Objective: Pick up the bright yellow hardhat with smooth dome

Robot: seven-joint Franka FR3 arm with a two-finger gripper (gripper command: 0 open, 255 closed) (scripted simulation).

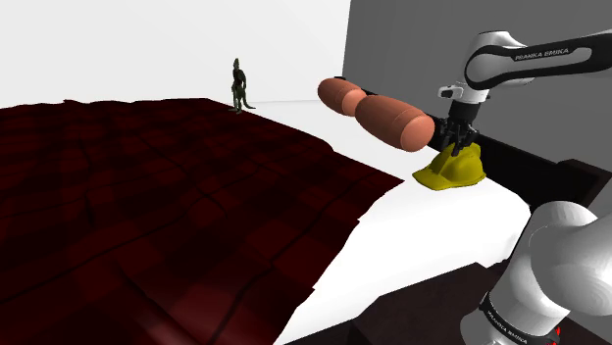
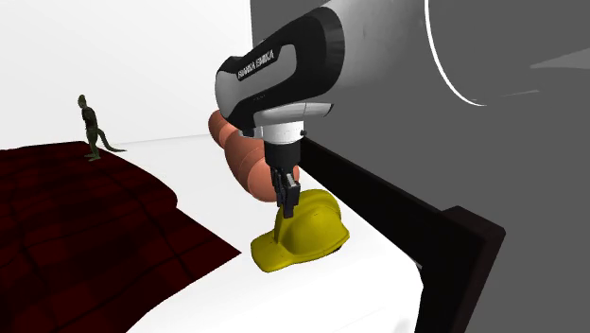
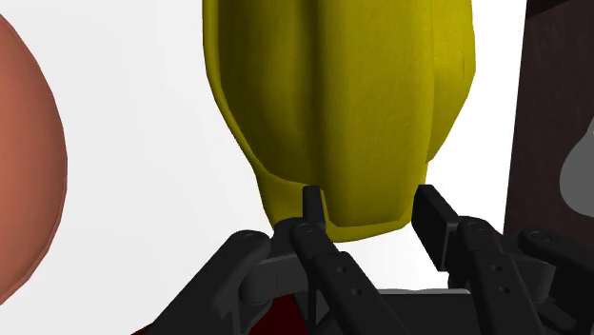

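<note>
- Shoulder view: we see the gripper [image 1: 457, 144] at the yellow hardhat [image 1: 451, 170], fingers wide apart.
- It is on the white surface [image 1: 432, 230] near the dark headboard [image 1: 549, 174].
- A dark red blanket [image 1: 147, 216] covers that view's left; a grey wall [image 1: 412, 49] stands far behind.

In the second exterior view my arm [image 2: 284, 57] leaves through the top and right edges, and its wrist covers much of the salmon bolsters [image 2: 248, 170]. In the wrist view one bolster [image 3: 29, 162] is cut off by the picture's edge, as is the dark headboard [image 3: 547, 76]. The yellow hardhat [image 3: 343, 105] runs out of the picture beyond my gripper [image 3: 372, 202], so I cannot see its far end, but the inner face of my open gripper's right finger shows. In the shoulder view the little green figure [image 1: 238, 86] is small but plain to make out, and the dark red blanket [image 1: 147, 216] is cropped at the left and bottom.
</note>
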